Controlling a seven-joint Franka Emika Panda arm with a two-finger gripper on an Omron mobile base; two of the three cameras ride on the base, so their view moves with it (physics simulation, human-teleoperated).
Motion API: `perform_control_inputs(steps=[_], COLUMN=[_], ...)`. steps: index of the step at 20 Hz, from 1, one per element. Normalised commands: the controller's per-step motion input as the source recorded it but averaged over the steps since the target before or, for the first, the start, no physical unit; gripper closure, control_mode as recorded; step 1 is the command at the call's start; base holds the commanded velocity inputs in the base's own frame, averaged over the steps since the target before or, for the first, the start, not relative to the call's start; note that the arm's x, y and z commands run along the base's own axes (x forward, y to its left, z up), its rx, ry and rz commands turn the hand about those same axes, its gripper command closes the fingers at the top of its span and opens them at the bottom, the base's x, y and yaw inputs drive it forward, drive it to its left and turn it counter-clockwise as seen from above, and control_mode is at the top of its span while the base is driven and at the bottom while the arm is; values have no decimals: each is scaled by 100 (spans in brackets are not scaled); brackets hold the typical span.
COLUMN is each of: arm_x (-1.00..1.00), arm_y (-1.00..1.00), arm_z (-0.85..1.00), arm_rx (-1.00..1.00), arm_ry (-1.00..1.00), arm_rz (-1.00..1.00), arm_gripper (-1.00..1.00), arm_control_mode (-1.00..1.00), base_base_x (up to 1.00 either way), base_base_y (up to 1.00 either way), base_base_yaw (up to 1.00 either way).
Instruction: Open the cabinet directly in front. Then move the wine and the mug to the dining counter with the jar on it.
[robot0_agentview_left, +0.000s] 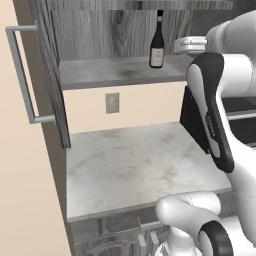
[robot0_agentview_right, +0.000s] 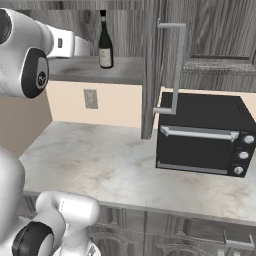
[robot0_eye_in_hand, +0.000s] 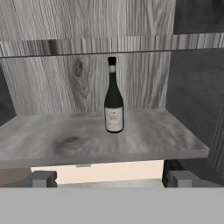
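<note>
You see the tall dark glass wine bottle (robot0_eye_in_hand: 113, 103) upright on the open grey wood-grain cabinet's shelf (robot0_eye_in_hand: 65, 140); its whitish label is unreadable, and your fingers (robot0_eye_in_hand: 43, 178) are spread, empty.

Your arm rose from the base, bent at a dark elbow joint and reached forward at a raised height, forearm sloping steeply upward. Your pincer (robot0_eye_in_hand: 109, 179) was held level and pointed straight ahead, its two finger tips (robot0_eye_in_hand: 43, 178) spread wide apart with nothing between them.
</note>
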Motion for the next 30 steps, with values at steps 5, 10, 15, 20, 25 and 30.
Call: perform_control_inputs(steps=[5, 10, 15, 20, 25, 30], arm_x=[32, 46, 61, 56, 50, 44], arm_y=[-11, 0, 1, 2, 9, 1], arm_z=[0, 0, 0, 0, 0, 0], arm_rx=[0, 0, 0, 0, 0, 0], arm_ry=[0, 0, 1, 0, 0, 0], arm_rz=[1, 0, -1, -1, -1, 0], arm_gripper=[-100, -100, -100, -100, -100, -100], arm_control_mode=[-100, -100, -100, -100, -100, -100], base_base_x=[0, 0, 0, 0, 0, 0], base_base_y=[0, 0, 0, 0, 0, 0], base_base_yaw=[0, 0, 0, 0, 0, 0])
